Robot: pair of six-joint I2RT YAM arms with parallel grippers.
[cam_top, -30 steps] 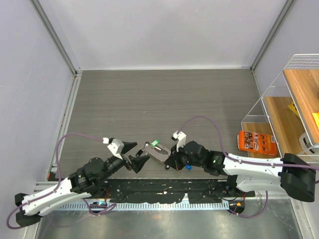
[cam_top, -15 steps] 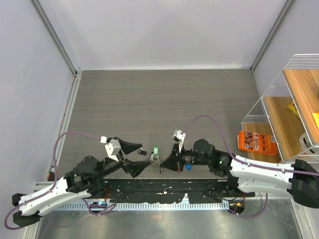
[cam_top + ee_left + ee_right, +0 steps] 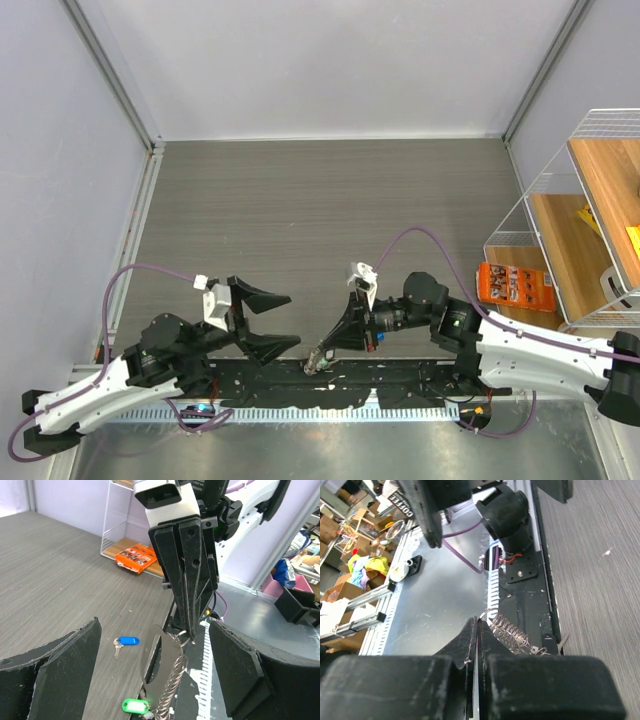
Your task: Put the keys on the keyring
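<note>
My right gripper is shut on the keyring, a thin wire loop pinched at the fingertips. From the loop hang a flat grey metal plate, a wire coil and a green-headed key, all resting over the black base plate at the table's near edge. The coil also shows in the right wrist view. A blue-headed key lies loose on the table. My left gripper is open and empty, its fingers pointing toward the hanging bundle without touching it.
An orange packet lies at the right by a wire rack with wooden shelves. The black base plate and a metal strip run along the near edge. Grey walls enclose the left and back.
My right gripper has risen and shifted slightly toward the near edge with the keyring and green key. My left gripper has risen and stayed wide open.
</note>
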